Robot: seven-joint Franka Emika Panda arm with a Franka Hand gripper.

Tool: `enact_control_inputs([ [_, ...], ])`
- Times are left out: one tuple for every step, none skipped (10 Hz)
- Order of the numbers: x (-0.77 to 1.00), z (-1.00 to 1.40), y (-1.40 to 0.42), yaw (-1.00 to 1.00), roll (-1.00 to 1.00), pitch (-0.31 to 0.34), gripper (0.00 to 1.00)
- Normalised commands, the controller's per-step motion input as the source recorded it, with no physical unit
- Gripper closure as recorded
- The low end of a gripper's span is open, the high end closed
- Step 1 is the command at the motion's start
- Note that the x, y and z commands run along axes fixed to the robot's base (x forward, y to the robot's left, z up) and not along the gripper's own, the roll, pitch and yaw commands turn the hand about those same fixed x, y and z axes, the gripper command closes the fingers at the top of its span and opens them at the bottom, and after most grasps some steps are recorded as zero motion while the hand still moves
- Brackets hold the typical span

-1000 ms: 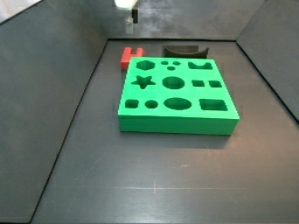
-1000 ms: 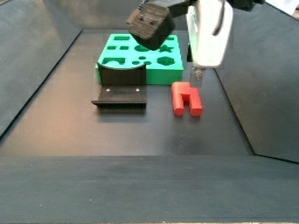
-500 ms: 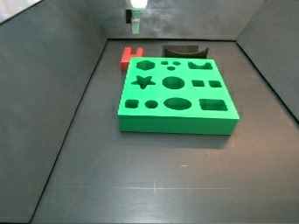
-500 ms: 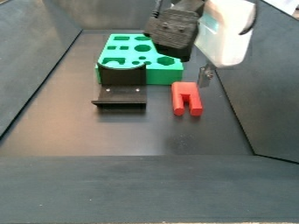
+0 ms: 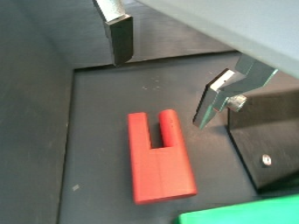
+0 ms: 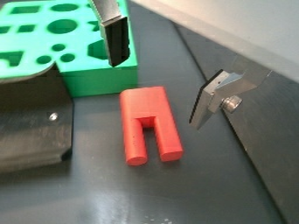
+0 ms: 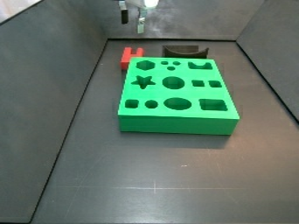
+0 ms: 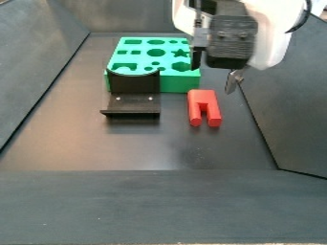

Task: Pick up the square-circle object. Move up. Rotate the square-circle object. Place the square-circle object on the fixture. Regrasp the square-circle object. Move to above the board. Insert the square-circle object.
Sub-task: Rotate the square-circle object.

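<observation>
My hand (image 6: pixel 158 70) hung wide open, empty, above red square-circle object (image 6: pixel 152 123) lying flat on worktop (image 6: pixel 176 192) beside board (image 6: pixel 59 39)

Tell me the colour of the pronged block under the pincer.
Red block, clearest in a wrist view below the open pincer.
</observation>
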Motion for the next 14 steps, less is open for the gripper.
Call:
enact_control_inputs([
  [0.03, -0.03, 0.00, 1.00, 0.00, 0.001, 0.00],
  [0.03, -0.03, 0.00, 1.00, 0.00, 0.001, 0.00],
  [0.03, -0.03, 0.00, 1.00, 0.00, 0.001, 0.00],
  [0.03, -0.03, 0.00, 1.00, 0.00, 0.001, 0.00],
  [0.03, -0.03, 0.00, 1.00, 0.00, 0.001, 0.00],
  [0.03, -0.03, 0.00, 1.00, 0.00, 0.001, 0.00],
  [0.03, -0.03, 0.00, 1.00, 0.00, 0.001, 0.00],
  [0.03, -0.03, 0.00, 1.00, 0.00, 0.001, 0.00],
  [0.03, -0.03, 0.00, 1.00, 0.00, 0.001, 0.00],
  [0.03, -0.03, 0.00, 1.00, 0.01, 0.002, 0.00],
  [0.03, -0.03, 0.00, 1.00, 0.01, 0.002, 0.00],
  [0.03, -0.03, 0.00, 0.73, 0.01, 0.002, 0.00],
  [0.03, -0.03, 0.00, 0.58, 0.01, 0.002, 0.00],
  [0.03, -0.03, 0.00, 0.33, 0.01, 0.002, 0.00],
])
